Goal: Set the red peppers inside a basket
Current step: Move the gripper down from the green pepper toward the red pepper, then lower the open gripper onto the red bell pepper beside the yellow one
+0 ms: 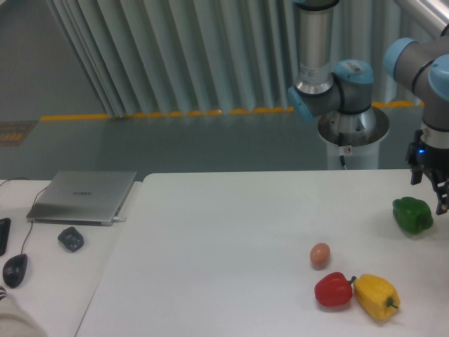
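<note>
A glossy red bell pepper (333, 291), lobed, with a short green stem pointing right, lies on the white table in the lower right of the frame, touching a yellow pepper (377, 297).

Lower right of the frame: three peppers and an egg (320, 255) on the table (210, 246). One pepper (333, 291) touches another (377, 297) to its right; egg just above-left; third pepper (412, 214) far right. Laptop (83, 196) at left.
</note>
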{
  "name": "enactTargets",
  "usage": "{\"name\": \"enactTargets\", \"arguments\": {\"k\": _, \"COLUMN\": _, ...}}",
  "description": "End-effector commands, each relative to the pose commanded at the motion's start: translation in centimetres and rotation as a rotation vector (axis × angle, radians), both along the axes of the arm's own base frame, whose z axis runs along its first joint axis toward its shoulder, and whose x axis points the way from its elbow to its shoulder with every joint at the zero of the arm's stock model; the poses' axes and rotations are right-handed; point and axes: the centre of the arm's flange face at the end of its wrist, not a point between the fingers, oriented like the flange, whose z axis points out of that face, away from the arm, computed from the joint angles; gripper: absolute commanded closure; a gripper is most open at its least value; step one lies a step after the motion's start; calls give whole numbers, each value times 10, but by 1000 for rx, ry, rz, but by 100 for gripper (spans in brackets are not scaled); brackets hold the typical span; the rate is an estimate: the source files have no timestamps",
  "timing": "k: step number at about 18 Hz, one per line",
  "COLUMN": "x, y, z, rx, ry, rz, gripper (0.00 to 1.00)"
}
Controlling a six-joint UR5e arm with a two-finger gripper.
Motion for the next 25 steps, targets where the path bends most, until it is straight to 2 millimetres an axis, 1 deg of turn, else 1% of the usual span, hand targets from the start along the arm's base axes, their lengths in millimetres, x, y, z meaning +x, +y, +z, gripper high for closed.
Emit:
{"name": "enactTargets", "arguments": {"k": 1, "x": 4, "y": 13, "z": -3, "rx": 4, "ry": 3, "rz": 12, "gripper": 0}}
{"name": "enactTargets", "arguments": {"k": 2, "x": 13, "y": 29, "z": -1, "rx": 14, "ry": 17, "rz": 32, "gripper": 0}}
{"name": "enactTargets", "arguments": {"k": 3, "x": 15, "y": 42, "z": -3, "rx": 29, "ry": 32, "rz": 70, "gripper": 0}}
{"name": "enactTargets", "arguments": {"k": 5, "x": 23, "y": 61, "z": -3, "rx": 74, "ry": 60, "rz": 132, "gripper": 0}}
{"name": "enactTargets", "arguments": {"k": 6, "x": 28, "y": 69, "z": -7, "rx": 83, "ry": 62, "rz": 161, "gripper": 0}}
{"name": "enactTargets", "arguments": {"k": 8, "x": 30, "y": 75, "z": -14, "rx": 84, "ry": 52, "rz": 228, "gripper": 0}}
{"name": "enactTargets", "arguments": {"k": 9, "x": 35, "y": 80, "z": -16, "rx": 83, "ry": 48, "rz": 238, "gripper": 0}}
{"name": "enactTargets", "arguments": {"k": 11, "x": 35, "y": 82, "z": -15, "rx": 98, "ry": 58, "rz": 259, "gripper": 0}}
{"name": "enactTargets", "arguments": {"k": 13, "x": 36, "y": 89, "z": -19, "rx": 109, "ry": 60, "rz": 291, "gripper": 0}}
{"name": "enactTargets", "arguments": {"k": 16, "x": 46, "y": 103, "z": -28, "rx": 118, "ry": 54, "rz": 353, "gripper": 0}}
{"name": "enactTargets", "arguments": {"k": 18, "x": 59, "y": 117, "z": -36, "rx": 125, "ry": 55, "rz": 378, "gripper": 0}}
{"name": "enactTargets", "arguments": {"k": 20, "x": 72, "y": 129, "z": -44, "rx": 119, "ry": 51, "rz": 363, "gripper": 0}}
{"name": "enactTargets", "arguments": {"k": 22, "x": 85, "y": 139, "z": -46, "rx": 113, "ry": 63, "rz": 321, "gripper": 0}}
{"name": "enactTargets", "arguments": {"k": 23, "x": 94, "y": 146, "z": -49, "rx": 106, "ry": 69, "rz": 253, "gripper": 0}}
{"name": "enactTargets", "arguments": {"k": 24, "x": 99, "y": 149, "z": -51, "rx": 99, "ry": 74, "rz": 201, "gripper": 0}}
{"name": "enactTargets", "arguments": {"k": 25, "x": 99, "y": 149, "z": -53, "rx": 87, "ry": 85, "rz": 164, "gripper": 0}}
